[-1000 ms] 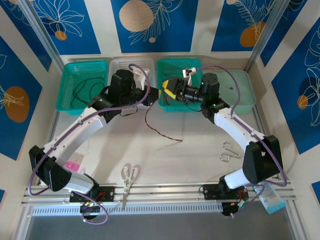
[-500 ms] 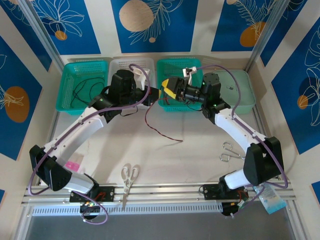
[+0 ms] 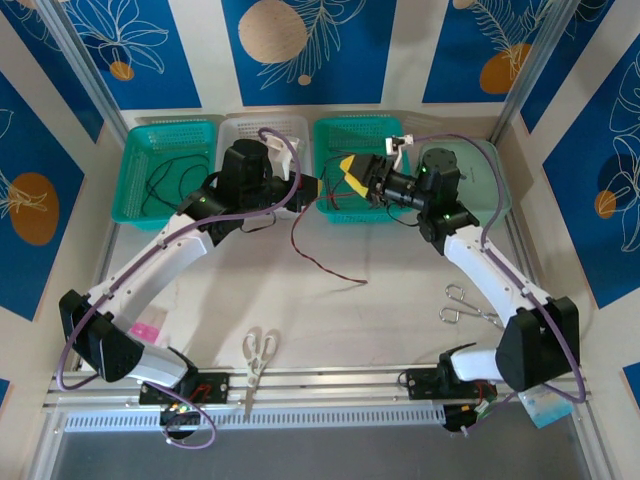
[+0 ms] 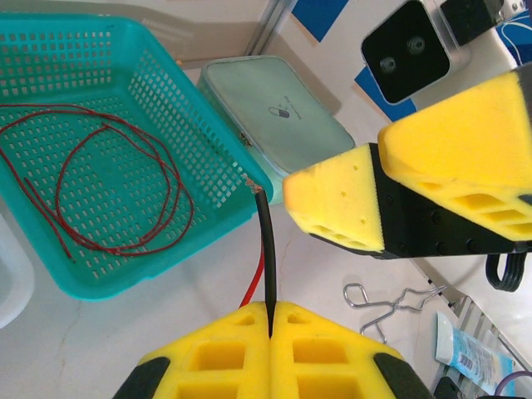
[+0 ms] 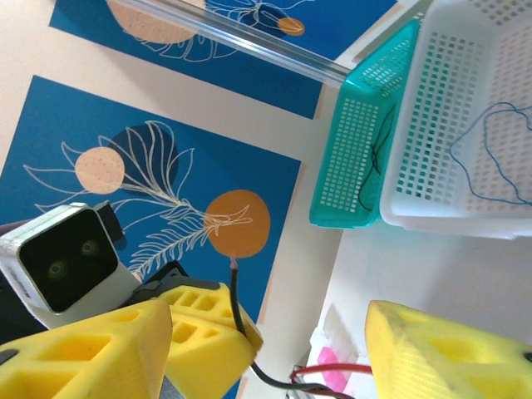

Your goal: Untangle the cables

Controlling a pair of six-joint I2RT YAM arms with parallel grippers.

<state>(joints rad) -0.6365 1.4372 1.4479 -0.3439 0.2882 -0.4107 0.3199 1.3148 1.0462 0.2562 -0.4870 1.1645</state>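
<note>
Between the left pincer's [image 4: 270, 314] yellow pads: black cable [image 4: 266, 241], clamped tight. Its short frayed end pokes out past the tips. A red cable [image 4: 253, 287] runs alongside it just behind the pads; can't tell if that one is clamped too. Below the left pincer, top view: the dark strand [image 3: 312, 258] drops to the tabletop [image 3: 400, 300] and trails off toward the near side.

Right pincer [image 5: 270, 328] is spread wide and grips nothing. It sits tip to tip with the left one, just beside it, and its pads are clear of the black cable.

Past the left pincer's tips: teal basket [image 4: 218, 145] with loose red loops [image 4: 125, 195] lying flat inside.

Past the right pincer's tips: white basket [image 5: 432, 116] holding a thin blue cable [image 5: 490, 154]. Touching it on the far side is another teal basket [image 5: 353, 141] with a second black cable [image 5: 371, 162] inside.
</note>
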